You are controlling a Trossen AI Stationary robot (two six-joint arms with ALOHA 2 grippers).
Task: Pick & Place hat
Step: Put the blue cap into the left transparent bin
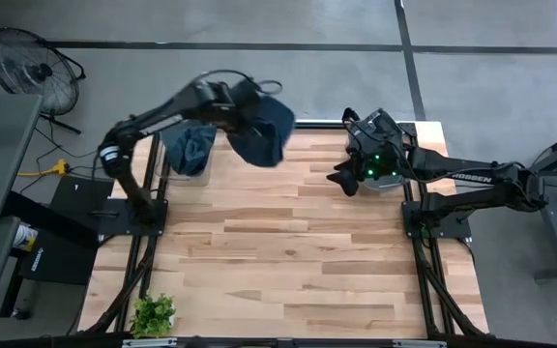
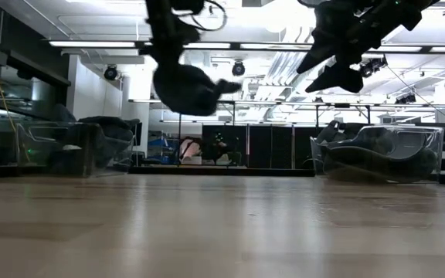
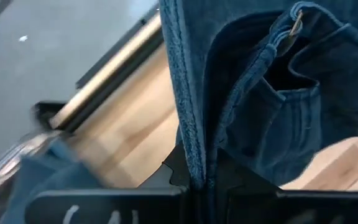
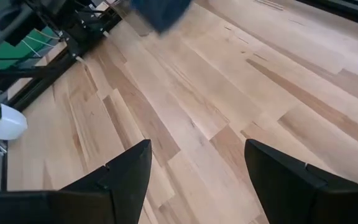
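A dark blue denim hat (image 1: 263,131) hangs in the air near the table's far left, also seen high up in the low view (image 2: 185,86) and filling the left wrist view (image 3: 272,93). My left gripper (image 3: 197,177) is shut on it. My right gripper (image 4: 197,168) is open, raised above the table's far right near a clear bin, touching nothing. More blue hats lie in a clear bin (image 1: 190,147) at the far left edge. My left gripper pinches the hat by an edge of its cloth (image 3: 191,143) between the two fingers. The hat is lifted clear of the table and hangs below and beside the gripper, its folds slack; a small metal buckle (image 3: 296,22) shows on the strap.
A clear bin (image 2: 377,154) stands at the far right of the table, another (image 2: 68,147) at the far left. A small potted plant (image 1: 153,314) sits at the near left corner. The wooden tabletop (image 1: 298,251) lies between the arms. A fan (image 1: 32,68) stands off the table.
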